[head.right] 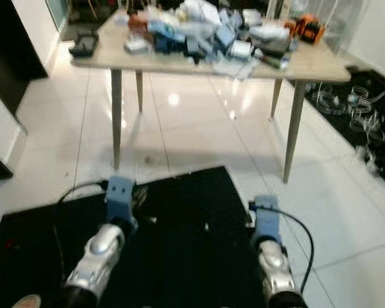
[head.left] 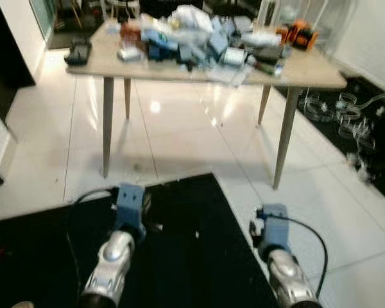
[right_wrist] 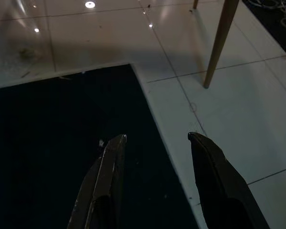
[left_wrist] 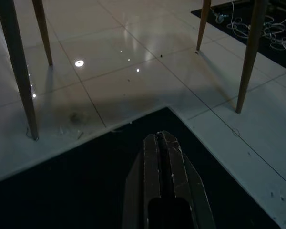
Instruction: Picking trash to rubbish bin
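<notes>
- The two eye views look from the robot's head forward and down, over both arms, to the black mat (head.left: 179, 250) and the white tile floor (head.left: 179, 141). The table (head.right: 321, 67) stands further away, near their top edge.
- The left wrist view looks low along the left gripper (left_wrist: 162, 139), its fingers pressed together, over the mat's far edge to the table legs (left_wrist: 19, 71).
- The right wrist view looks along the right gripper (right_wrist: 157, 138), fingers spread apart, over the mat's corner.
- All views share this mat edge and the floor under the table.
</notes>
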You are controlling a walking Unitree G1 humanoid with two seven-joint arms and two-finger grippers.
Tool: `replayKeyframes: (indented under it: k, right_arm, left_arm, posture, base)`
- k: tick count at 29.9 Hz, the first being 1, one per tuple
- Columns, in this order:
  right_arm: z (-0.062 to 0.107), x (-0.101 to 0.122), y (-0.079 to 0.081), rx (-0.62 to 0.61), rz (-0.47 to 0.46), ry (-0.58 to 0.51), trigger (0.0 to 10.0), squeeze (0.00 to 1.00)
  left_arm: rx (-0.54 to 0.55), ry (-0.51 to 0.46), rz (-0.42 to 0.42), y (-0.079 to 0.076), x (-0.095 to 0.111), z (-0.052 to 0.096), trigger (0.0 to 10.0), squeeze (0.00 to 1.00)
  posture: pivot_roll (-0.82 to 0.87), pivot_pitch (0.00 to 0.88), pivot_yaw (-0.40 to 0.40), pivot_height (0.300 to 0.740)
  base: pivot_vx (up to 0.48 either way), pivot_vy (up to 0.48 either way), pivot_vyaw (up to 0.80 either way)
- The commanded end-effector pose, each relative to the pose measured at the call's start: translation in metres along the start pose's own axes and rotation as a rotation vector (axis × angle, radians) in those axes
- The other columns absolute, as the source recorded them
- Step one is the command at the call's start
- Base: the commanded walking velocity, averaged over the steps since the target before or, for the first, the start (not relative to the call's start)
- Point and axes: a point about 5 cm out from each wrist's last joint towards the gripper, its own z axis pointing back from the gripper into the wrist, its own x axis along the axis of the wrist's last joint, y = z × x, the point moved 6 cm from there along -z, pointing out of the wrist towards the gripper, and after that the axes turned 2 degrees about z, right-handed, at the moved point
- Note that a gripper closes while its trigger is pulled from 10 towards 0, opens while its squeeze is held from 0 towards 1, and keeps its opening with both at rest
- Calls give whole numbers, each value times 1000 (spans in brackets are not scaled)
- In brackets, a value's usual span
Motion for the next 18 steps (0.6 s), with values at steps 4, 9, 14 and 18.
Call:
replayKeyframes:
  k: [4, 9, 14, 18]
  right_arm:
    - [3, -5, 7, 18, -3, 13, 10000, 0]
    - [2, -5, 7, 18, -4, 12, 10000, 0]
    - [2, -7, 5, 6, -32, 26, 10000, 0]
    - [2, -8, 4, 0, -42, 29, 10000, 0]
  left_arm:
    - [3, 21, -8, 2, -7, 4, 10000, 0]
    - [1, 21, -10, 2, -6, 3, 10000, 0]
    - [2, 19, -7, 2, -5, 1, 10000, 0]
    - [2, 17, -7, 2, -3, 0, 10000, 0]
  posture:
    - [2, 49, -13, 740]
    - [0, 55, -11, 740]
    - [-2, 57, -9, 740]
    - [-8, 44, -6, 740]
  base:
    - [299, 0, 0]
    - [289, 0, 0]
    - [288, 0, 0]
    - [289, 0, -766]
